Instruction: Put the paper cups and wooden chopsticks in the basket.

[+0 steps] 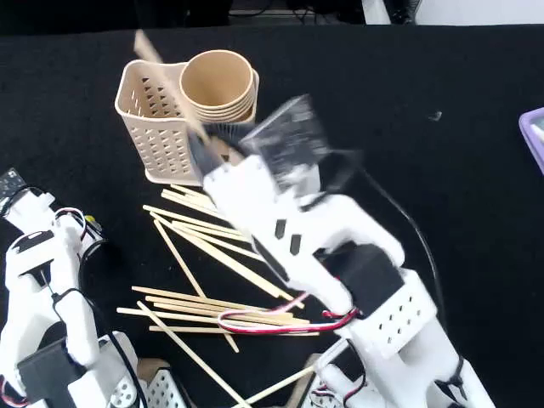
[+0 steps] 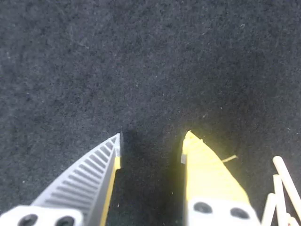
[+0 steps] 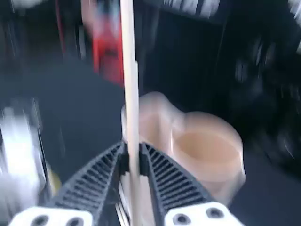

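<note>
two slim chopsticks (image 3: 129,70), ribbed right pincer (image 3: 133,149)

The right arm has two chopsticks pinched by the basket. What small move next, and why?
Likely lower the chopsticks into the basket beside the paper cups, then open: the right gripper holds them at the basket, whose other half looks free.
</note>
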{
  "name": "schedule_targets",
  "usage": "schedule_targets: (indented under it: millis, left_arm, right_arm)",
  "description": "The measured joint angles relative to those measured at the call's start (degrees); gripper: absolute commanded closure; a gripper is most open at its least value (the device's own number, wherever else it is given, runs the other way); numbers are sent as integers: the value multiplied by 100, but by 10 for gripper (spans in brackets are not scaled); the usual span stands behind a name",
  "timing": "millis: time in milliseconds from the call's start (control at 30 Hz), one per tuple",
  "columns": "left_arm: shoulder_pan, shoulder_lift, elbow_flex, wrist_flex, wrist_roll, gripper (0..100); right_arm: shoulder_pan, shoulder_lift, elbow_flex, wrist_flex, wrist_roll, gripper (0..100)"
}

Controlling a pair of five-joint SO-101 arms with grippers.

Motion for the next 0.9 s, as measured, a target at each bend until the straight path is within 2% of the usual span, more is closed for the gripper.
schedule_targets:
  millis: [167, 267, 633, 900]
  left_arm:
    - [0, 0, 0, 0, 0, 787]
    - [0, 0, 0, 0, 0, 787]
    - [0, 0, 0, 0, 0, 787]
    - [0, 0, 0, 0, 0, 787]
  right_arm:
    - [-9, 1125, -343, -2031, -343, 988]
    - [-9, 1943, -818, -2840, -352, 988]
    - [-9, 4967, -4149, -3095, -352, 988]
    - [18, 7182, -6013, -2989, -352, 988]
